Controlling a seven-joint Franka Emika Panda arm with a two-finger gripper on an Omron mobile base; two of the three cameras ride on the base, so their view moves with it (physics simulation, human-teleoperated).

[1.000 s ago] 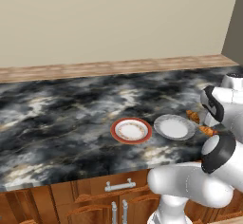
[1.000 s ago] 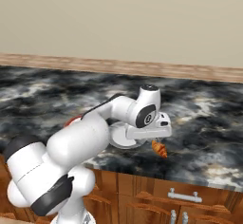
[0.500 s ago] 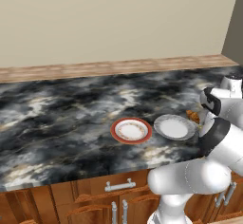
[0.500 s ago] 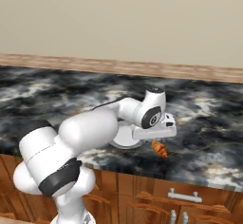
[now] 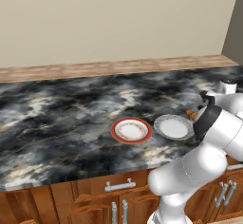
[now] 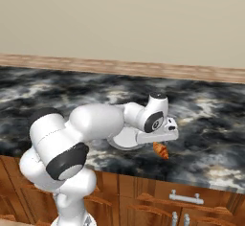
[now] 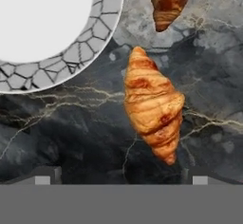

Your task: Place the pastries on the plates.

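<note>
Two plates on the dark marble counter: red-rimmed plate beside pale plate. Two pastries off the plates: golden croissant below the spread gripper, darker croissant just beyond, both near the pale plate's rim.

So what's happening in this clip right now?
The arm has its gripper above the counter, just beside the pale plate, looking down on a golden croissant that lies on the marble between its spread fingers. A second, darker pastry lies just beyond it, also on the counter. Both the pale plate and the red-rimmed plate hold nothing yet, and the gripper holds nothing. It looks set to pick up the nearer croissant.
</note>
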